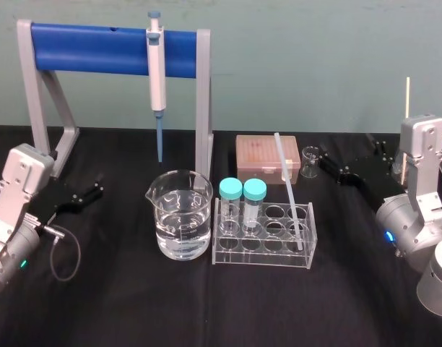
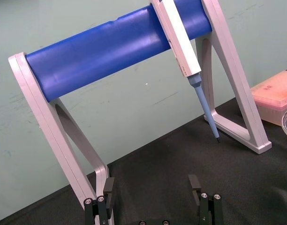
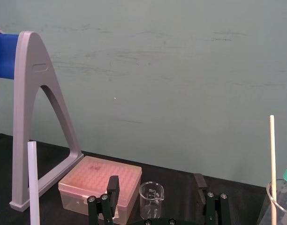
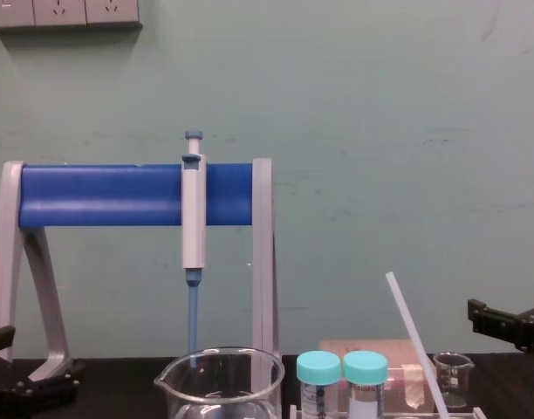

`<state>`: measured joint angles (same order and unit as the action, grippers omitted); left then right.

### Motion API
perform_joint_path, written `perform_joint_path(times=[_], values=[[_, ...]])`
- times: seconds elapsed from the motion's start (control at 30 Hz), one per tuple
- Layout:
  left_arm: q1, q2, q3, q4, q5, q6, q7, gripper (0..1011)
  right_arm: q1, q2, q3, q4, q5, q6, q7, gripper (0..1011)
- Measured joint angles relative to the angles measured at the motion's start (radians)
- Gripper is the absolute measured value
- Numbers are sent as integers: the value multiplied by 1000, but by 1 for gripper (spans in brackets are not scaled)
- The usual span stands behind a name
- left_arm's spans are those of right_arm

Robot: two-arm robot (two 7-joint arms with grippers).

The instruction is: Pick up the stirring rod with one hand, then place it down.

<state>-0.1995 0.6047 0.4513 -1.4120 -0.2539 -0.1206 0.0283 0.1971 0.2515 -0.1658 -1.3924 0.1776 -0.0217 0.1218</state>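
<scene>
1. Black cloth is covering the table, and a pale green wall is rising behind it.
2. The stirring rod is leaning at a tilt in the clear tube rack. Its lower end is sitting in a hole at the rack's right end.
3. The left gripper is waiting low beside the left leg of the blue-barred stand, jaws standing apart and gripping nothing.
4. The right gripper is sitting low beside the small beaker, jaws likewise apart, clear of the rod.
</scene>
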Motion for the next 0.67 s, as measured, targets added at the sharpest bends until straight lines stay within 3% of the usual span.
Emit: perform_joint_path(times=[0.67], values=[[0,0,0,0,0,0,0,1000,0,0,0,0,1,-1,1,1003]])
